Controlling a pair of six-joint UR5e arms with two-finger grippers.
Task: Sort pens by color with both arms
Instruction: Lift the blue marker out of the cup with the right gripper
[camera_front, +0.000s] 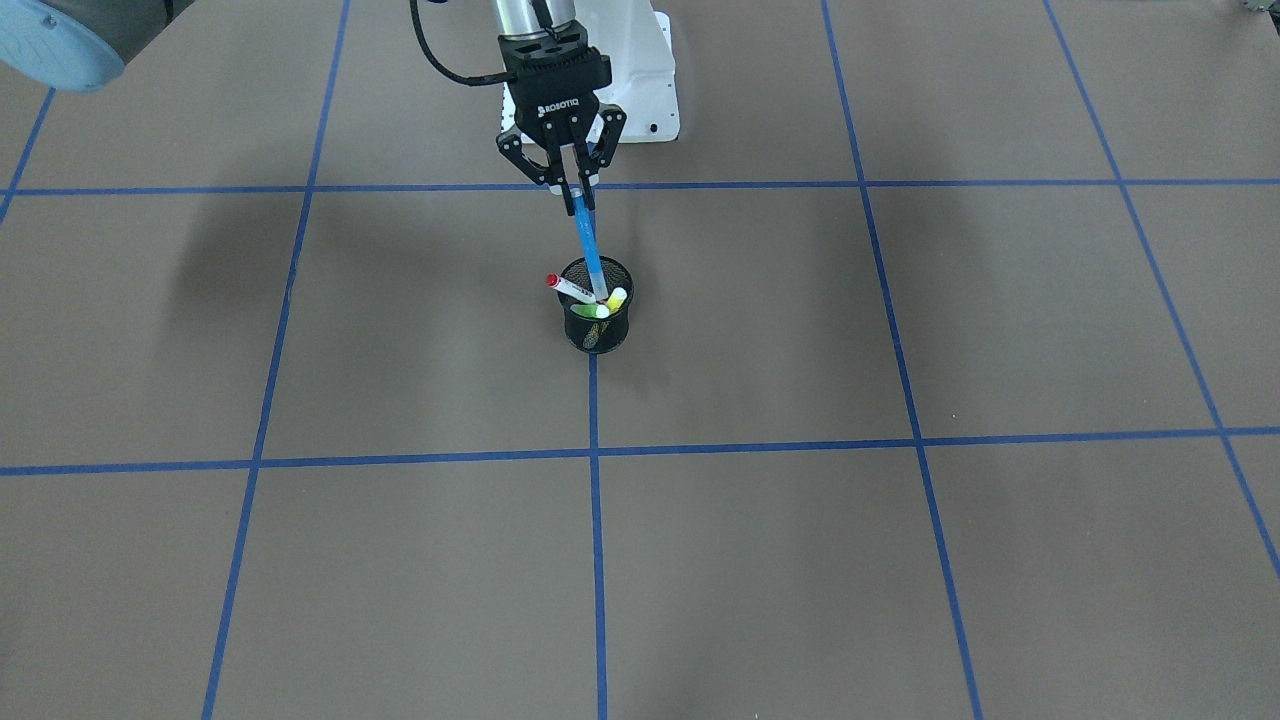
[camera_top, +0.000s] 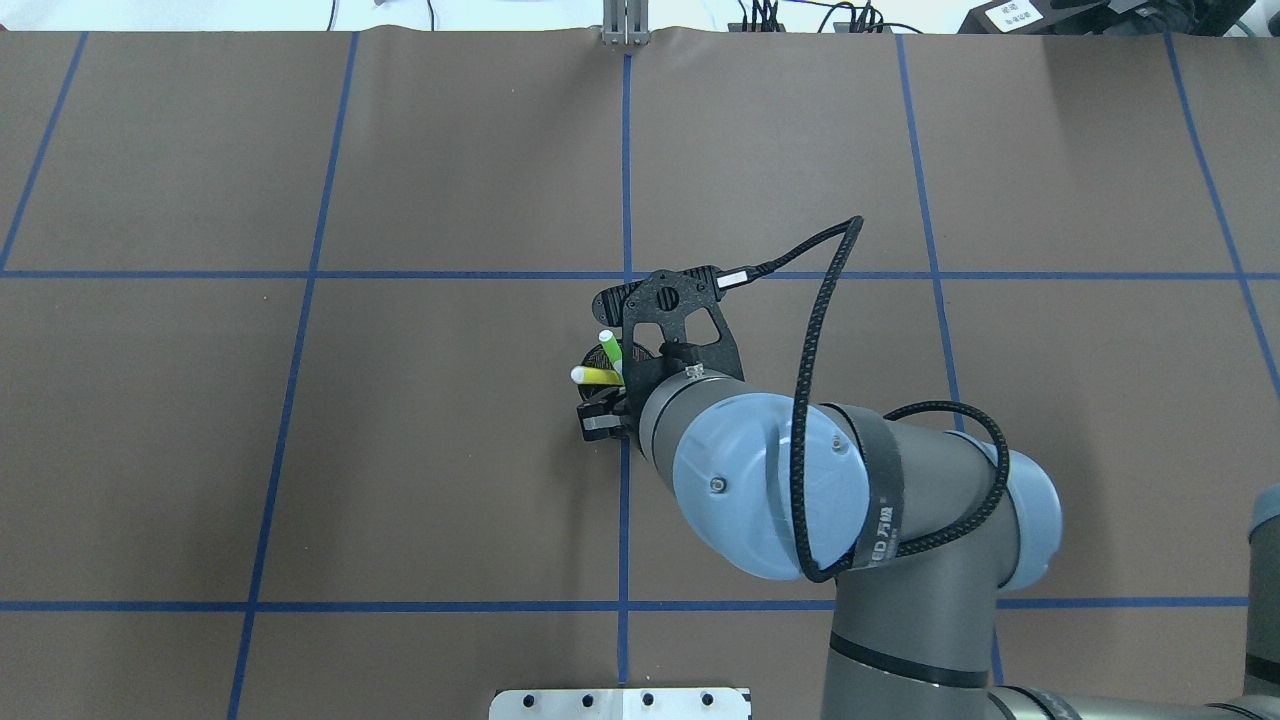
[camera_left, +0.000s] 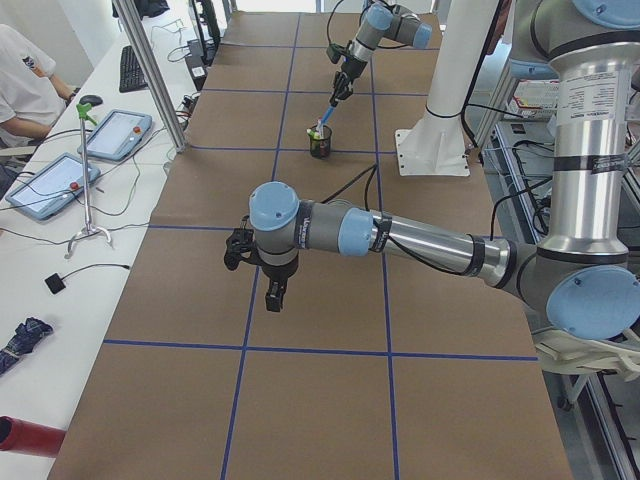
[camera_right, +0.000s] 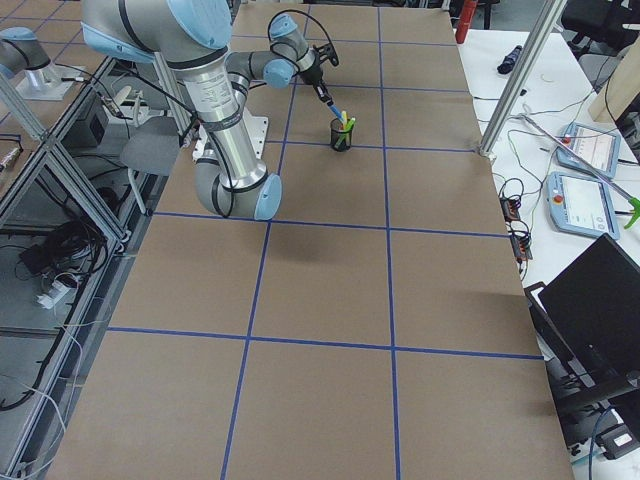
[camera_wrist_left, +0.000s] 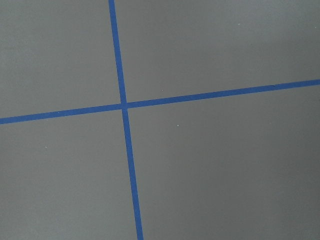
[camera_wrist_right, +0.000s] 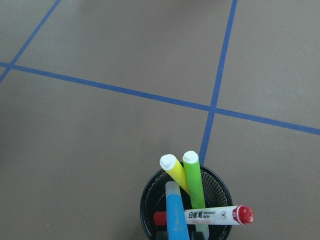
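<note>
On my front feed the right gripper (camera_front: 577, 190) has its black fingers pinched on the top end of the blue pen (camera_front: 590, 250). The pen is a slim, smooth barrel slanting down, with its lower end inside the black mesh cup (camera_front: 600, 335). The cup is a small round wire-mesh cylinder standing on a blue tape line (camera_front: 594, 420) near the middle of the table (camera_front: 900, 320), which is covered in matte brown paper. Also leaning in it are the white pen (camera_front: 572, 289), red-capped and poking out over the rim, the yellow pen (camera_front: 616, 297) and the green pen (camera_front: 597, 311), both with pale rounded tips.

My right wrist feed looks down into the cup and adds printed lettering on the white barrel. On the overhead feed the right arm (camera_top: 850, 480) hides most of the cup, so only the green and yellow tips show. The left gripper (camera_left: 275, 297) appears only from the table's left end, hanging above the paper well apart from the cup, and I cannot tell whether it is open or closed. Its wrist feed shows just paper and two crossing tape lines
</note>
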